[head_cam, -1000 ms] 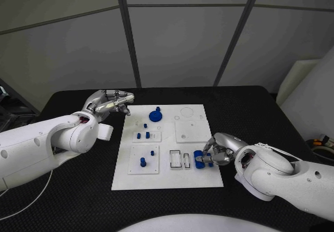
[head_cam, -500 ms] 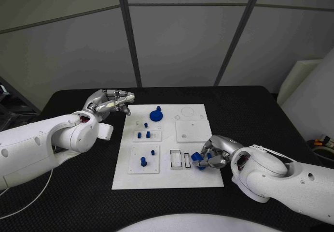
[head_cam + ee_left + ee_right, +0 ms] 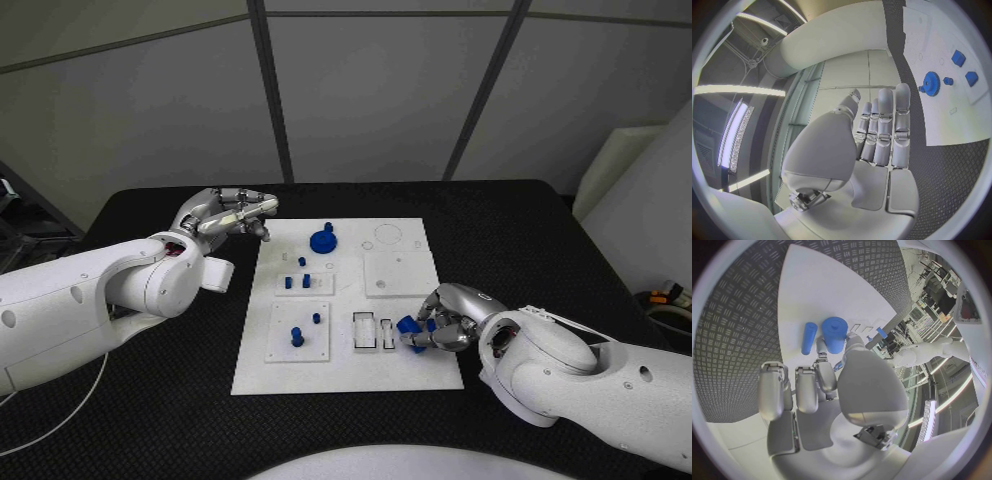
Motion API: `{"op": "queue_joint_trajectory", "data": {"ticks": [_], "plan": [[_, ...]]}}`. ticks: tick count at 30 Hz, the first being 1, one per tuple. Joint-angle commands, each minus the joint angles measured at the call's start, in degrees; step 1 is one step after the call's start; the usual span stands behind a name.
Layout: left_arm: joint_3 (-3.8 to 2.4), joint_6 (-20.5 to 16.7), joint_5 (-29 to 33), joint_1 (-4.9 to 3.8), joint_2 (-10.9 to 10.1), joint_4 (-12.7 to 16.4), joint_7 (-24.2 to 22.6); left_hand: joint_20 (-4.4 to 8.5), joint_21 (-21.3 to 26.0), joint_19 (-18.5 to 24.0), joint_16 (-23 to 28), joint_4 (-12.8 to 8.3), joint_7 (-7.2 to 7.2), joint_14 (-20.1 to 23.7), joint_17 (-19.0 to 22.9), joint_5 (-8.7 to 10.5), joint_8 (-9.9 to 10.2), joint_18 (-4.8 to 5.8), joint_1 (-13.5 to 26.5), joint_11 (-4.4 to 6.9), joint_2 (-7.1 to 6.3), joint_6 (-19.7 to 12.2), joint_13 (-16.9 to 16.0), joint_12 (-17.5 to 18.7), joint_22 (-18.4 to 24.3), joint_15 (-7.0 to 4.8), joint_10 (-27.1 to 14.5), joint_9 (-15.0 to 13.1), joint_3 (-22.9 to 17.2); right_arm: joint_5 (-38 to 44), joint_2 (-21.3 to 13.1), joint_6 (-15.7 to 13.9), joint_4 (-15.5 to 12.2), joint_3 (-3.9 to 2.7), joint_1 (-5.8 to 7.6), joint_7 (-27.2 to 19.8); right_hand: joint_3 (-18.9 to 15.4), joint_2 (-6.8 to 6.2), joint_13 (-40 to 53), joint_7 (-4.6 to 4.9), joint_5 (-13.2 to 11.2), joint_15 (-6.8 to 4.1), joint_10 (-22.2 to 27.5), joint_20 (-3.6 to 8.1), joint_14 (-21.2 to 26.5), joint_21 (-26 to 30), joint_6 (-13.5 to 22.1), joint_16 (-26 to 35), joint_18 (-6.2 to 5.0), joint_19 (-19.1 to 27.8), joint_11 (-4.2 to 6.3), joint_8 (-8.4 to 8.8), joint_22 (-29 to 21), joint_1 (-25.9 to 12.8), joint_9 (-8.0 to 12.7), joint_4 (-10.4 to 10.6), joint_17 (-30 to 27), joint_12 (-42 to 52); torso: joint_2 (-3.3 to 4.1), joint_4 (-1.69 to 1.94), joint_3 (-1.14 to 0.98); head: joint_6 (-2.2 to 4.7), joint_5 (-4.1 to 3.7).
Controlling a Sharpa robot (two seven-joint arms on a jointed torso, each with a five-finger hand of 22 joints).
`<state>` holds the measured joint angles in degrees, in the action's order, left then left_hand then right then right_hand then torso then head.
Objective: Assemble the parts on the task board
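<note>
The white task board (image 3: pixel 408 368) lies mid-table. At its near right part my right hand (image 3: pixel 449 325) pinches a blue cylindrical part (image 3: pixel 411 327) between thumb and a finger, over the board. The right wrist view shows that blue cylinder (image 3: pixel 834 334) under the thumb, with a thinner blue peg (image 3: pixel 809 338) lying loose on the board (image 3: pixel 817 285) beside it. My left hand (image 3: pixel 227 213) hovers off the board's far left corner, holding nothing; in its wrist view the fingers (image 3: pixel 886 125) lie straight and side by side.
A blue gear (image 3: pixel 323 240) (image 3: pixel 930 82) sits at the board's far middle. Small blue pegs (image 3: pixel 297 280) stand on the left insert plates, two on each. Two rectangular slots (image 3: pixel 374 331) lie just left of my right hand. Black table (image 3: pixel 144 400) surrounds the board.
My right hand has curled tighter round the blue cylinder and shifted slightly left and nearer, its arm moving closer to the board. The left hand has stayed put.
</note>
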<state>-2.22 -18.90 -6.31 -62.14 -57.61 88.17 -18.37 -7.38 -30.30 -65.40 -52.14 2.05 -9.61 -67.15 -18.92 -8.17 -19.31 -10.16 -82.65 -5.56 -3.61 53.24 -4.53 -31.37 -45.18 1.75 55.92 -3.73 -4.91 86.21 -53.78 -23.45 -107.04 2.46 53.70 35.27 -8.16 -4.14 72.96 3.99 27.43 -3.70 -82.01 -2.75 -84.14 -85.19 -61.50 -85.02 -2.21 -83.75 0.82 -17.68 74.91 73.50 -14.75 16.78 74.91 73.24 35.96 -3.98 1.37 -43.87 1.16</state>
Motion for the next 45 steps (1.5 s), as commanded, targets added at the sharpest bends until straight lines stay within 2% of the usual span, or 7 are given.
{"op": "queue_joint_trajectory", "data": {"ticks": [1, 5, 8, 11, 19, 28, 45], "plan": [[-0.04, 0.7, 0.2, -0.08, -0.1, 0.1, 0.0, 0.28, 0.1, 0.2, -0.2, 0.0, -0.37, 0.0, 0.1, -0.20, 0.3, -0.30, 0.4, -0.24, -0.14, 0.0, 0.1, 0.3, -0.1, -0.37, 0.2, 0.1, -0.4, 0.4, -0.3, -6.9, -1.5, -0.02, 0.00, -0.4, 0.0, 0.73, 0.4, -0.46, 0.5, -0.47, -0.5, 0.20, -3.8, -0.4, -1.0, -0.3, 0.51, -1.4, -0.06, -0.44, 9.2, 0.3, -0.5, -0.2, 4.3, 0.4, -0.04, -0.01, 0.05, 0.05, 0.17], [-0.04, 0.7, 0.2, -0.08, -0.1, 0.1, 0.0, 0.28, 0.1, 0.2, -0.2, 0.0, -0.38, 0.0, 0.1, -0.20, 0.3, -0.29, 0.4, -0.26, -0.15, -0.1, 0.1, 0.3, -0.1, -0.36, 0.2, 0.1, -0.4, 0.1, -0.7, -11.0, -3.0, -0.04, 0.01, -1.5, -0.3, 1.04, 0.7, -0.60, 0.8, -0.58, -0.8, 0.32, -3.8, -0.7, -1.5, -0.4, 0.61, -1.7, 0.06, -0.46, 9.6, -0.1, -0.5, 0.0, 4.6, 0.5, 0.01, 0.10, 0.03, 0.18, 0.20], [-0.04, 0.7, 0.2, -0.08, -0.1, 0.1, 0.0, 0.28, 0.1, 0.2, -0.2, 0.0, -0.38, 0.0, 0.1, -0.20, 0.3, -0.29, 0.4, -0.26, -0.15, -0.1, 0.1, 0.3, -0.1, -0.36, 0.2, 0.1, -0.4, -0.1, -0.9, -12.4, -3.8, -0.07, 0.03, -1.9, -0.4, 1.30, 1.0, -0.72, 1.1, -0.67, -1.0, 0.40, -3.9, -1.0, -1.7, -0.6, 0.72, -2.0, 0.17, -0.47, 10.0, -0.2, -0.6, -0.1, 5.0, 0.8, 0.02, 0.06, 0.00, 0.17, 0.33], [-0.04, 0.8, 0.2, -0.08, -0.2, 0.1, 0.0, 0.28, 0.1, 0.2, -0.2, 0.0, -0.38, 0.0, 0.1, -0.20, 0.3, -0.29, 0.4, -0.26, -0.15, -0.1, 0.1, 0.3, -0.1, -0.36, 0.2, 0.1, -0.4, -0.3, -0.9, -12.8, -4.3, -0.08, 0.05, -2.1, -0.5, 1.43, 1.2, -0.80, 1.3, -0.73, -1.1, 0.46, -3.9, -1.2, -2.0, -0.6, 0.78, -2.2, 0.24, -0.48, 10.2, -0.4, -0.6, 0.0, 5.1, 0.9, 0.04, 0.13, 0.12, 0.18, 0.36], [-0.04, 1.2, 0.2, -0.09, -0.4, 0.3, 0.2, 0.26, 0.1, 0.2, -0.2, 0.1, -0.45, 0.0, 0.1, -0.18, 0.4, -0.28, 0.6, -0.33, -0.23, -0.2, 0.1, 0.4, -0.1, -0.31, 0.1, 0.1, -0.4, -3.2, 1.2, -8.2, -3.3, -0.10, 0.09, -2.1, -1.3, 1.51, 1.0, -1.04, 0.8, -0.91, -1.2, 0.65, -3.9, -1.3, -2.6, -0.6, 0.82, -2.3, 0.44, -0.54, 10.4, -1.5, -0.8, 0.0, 5.1, 0.5, 0.09, 0.22, 0.08, 0.29, 0.73], [-0.04, 1.5, 0.2, -0.10, 0.1, 0.3, 0.3, 0.24, 0.1, 0.3, -0.2, 0.2, -0.48, 0.0, 0.1, -0.17, 0.5, -0.27, 0.6, -0.36, -0.27, -0.2, 0.1, 0.4, -0.1, -0.29, 0.1, 0.1, -0.4, -5.6, 6.2, -3.3, 0.1, -0.15, 0.11, -2.1, -2.4, 3.28, 0.9, -1.87, -0.4, -1.41, -1.4, 1.08, -3.9, -1.2, -4.5, -0.6, 0.79, -2.2, 1.09, -1.39, 10.3, -4.1, -1.9, 0.0, 5.2, -0.2, 0.14, 0.24, 0.10, 0.15, 0.97], [-0.05, 1.8, 0.2, -0.13, 0.1, 0.5, 0.5, 0.22, 0.1, 0.3, -0.2, 0.2, -0.53, 0.0, 0.1, -0.18, 0.6, -0.26, 0.7, -0.40, -0.25, -0.3, 0.2, 0.5, -0.1, -0.25, 0.0, 0.1, -0.4, -6.1, 9.3, -3.6, 2.7, -0.19, 0.13, -0.9, -3.8, 3.56, 1.2, -2.47, -1.0, -1.88, -1.7, 1.56, -3.9, -1.2, -5.4, -0.5, 0.79, -2.2, 1.62, -2.43, 10.3, -6.0, -3.0, 0.0, 5.2, -0.4, 0.07, 0.06, 0.03, -0.17, 1.80]]}}
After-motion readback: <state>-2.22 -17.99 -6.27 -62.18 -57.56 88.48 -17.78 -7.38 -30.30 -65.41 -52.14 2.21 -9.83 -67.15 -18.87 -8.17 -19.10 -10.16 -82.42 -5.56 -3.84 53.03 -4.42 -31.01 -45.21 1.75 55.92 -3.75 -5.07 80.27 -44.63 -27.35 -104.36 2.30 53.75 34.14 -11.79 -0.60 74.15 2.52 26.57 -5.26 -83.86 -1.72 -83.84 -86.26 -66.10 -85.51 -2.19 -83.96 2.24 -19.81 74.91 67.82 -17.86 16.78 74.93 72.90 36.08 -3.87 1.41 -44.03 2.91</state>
